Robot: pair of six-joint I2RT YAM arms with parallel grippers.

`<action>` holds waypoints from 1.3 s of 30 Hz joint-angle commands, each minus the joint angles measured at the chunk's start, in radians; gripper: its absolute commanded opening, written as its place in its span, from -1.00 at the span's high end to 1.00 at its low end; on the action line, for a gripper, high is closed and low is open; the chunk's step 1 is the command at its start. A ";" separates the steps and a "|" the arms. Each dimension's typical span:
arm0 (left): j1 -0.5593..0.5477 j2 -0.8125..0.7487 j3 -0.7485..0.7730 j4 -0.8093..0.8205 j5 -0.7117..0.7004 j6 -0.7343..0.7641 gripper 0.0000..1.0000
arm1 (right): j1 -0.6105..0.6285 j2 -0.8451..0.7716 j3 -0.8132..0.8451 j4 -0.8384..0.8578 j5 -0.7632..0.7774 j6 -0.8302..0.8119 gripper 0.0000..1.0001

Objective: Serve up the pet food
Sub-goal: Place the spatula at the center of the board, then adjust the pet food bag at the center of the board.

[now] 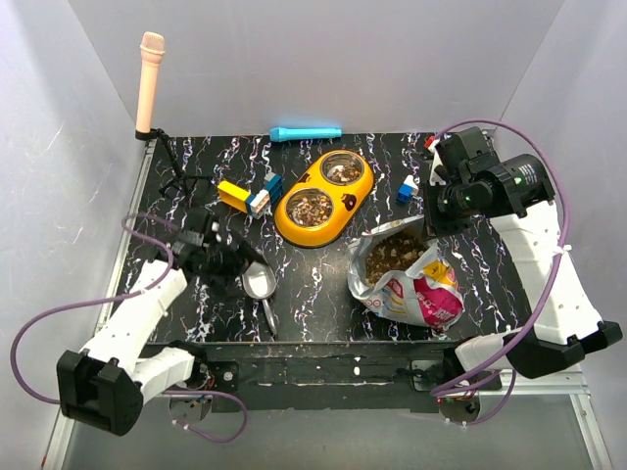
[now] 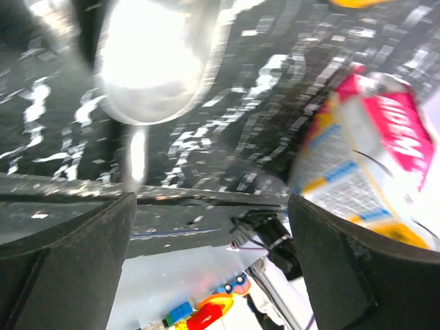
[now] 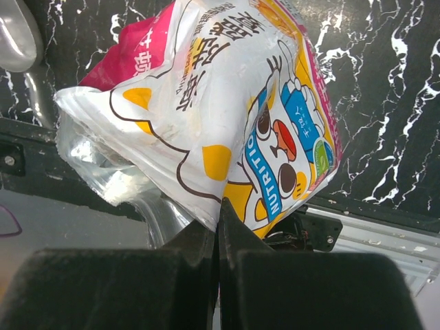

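The pet food is a brown kibble heap inside the open white-blue-pink foil bag at the table's front right. More kibble lies in both wells of the yellow double bowl. My right gripper is shut on the bag's far rim. In the right wrist view its jaws pinch the bag's edge. My left gripper is open and empty, just left of a metal scoop lying on the table. In the left wrist view the empty scoop lies beyond the wide-open gripper.
Toy bricks lie left of the bowl and a small one right of it. A blue cylinder lies at the back edge. A pink microphone-like stick stands at the back left corner. White walls enclose three sides.
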 commanded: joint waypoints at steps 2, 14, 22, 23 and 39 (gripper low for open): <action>-0.024 0.143 0.327 -0.067 0.107 0.155 -0.83 | -0.002 -0.079 0.029 0.212 -0.169 0.011 0.97; -0.503 0.502 0.708 0.181 0.184 0.347 -0.89 | 0.002 -0.086 0.032 0.204 -0.202 0.011 0.97; -0.560 0.648 0.826 0.099 0.041 0.508 -0.70 | 0.002 -0.123 0.011 0.192 -0.202 0.026 0.97; -0.563 0.667 0.837 0.100 0.051 0.516 -0.64 | 0.002 -0.128 0.008 0.192 -0.203 0.028 0.97; -0.603 0.787 1.208 -0.185 -0.140 0.419 1.00 | 0.124 -0.114 -0.021 0.177 -0.338 0.000 0.97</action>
